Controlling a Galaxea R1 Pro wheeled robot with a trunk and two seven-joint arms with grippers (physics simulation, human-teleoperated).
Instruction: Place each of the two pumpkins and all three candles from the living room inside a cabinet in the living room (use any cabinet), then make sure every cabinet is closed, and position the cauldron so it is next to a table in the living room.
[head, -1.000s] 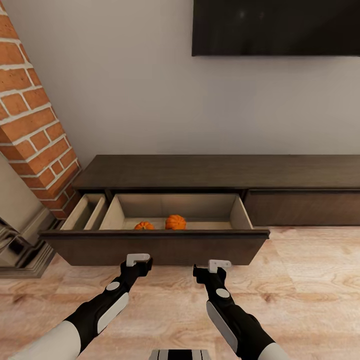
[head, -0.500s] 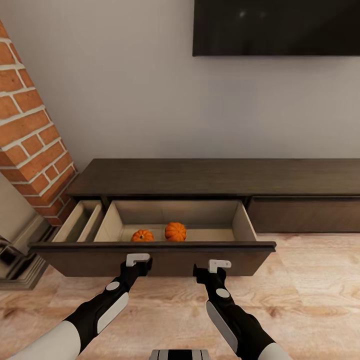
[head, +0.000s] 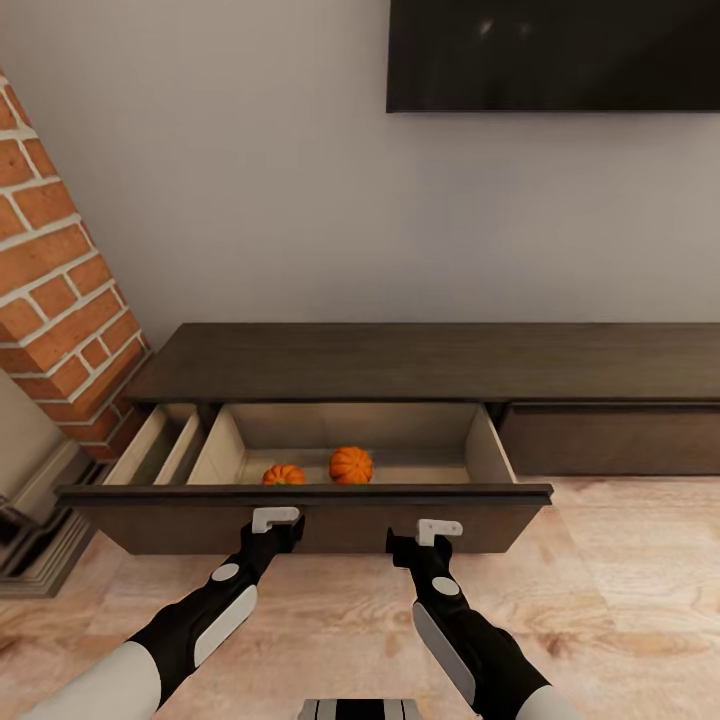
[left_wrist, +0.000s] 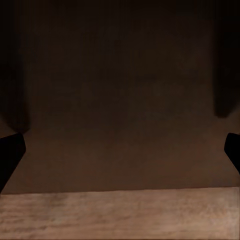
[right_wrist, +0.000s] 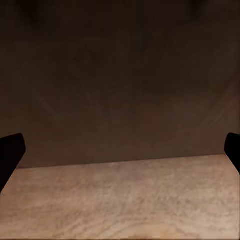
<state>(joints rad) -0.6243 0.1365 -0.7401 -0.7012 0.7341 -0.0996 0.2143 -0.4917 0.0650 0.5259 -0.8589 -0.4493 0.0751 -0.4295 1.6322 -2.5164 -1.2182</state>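
Both end effectors facing the open drawer front

Left end effector (head: 276, 520) and right end effector (head: 438, 528) are hovering spread wide, holding nothing, close to the drawer front (head: 300, 515); uneven pushing risks skewing it. Beyond, both pumpkins (head: 351, 464) are sitting inside the cabinet (head: 420, 360) drawer, possibly rolling if it is shoved hard.

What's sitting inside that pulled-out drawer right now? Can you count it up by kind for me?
Pumpkins: 2, one smaller-looking and one larger-looking, both orange, inside the open drawer of the dark cabinet
Candles: 0 seen in the visible part of the drawer
Total: 2 things in view; the drawer's front edge hides part of its floor.
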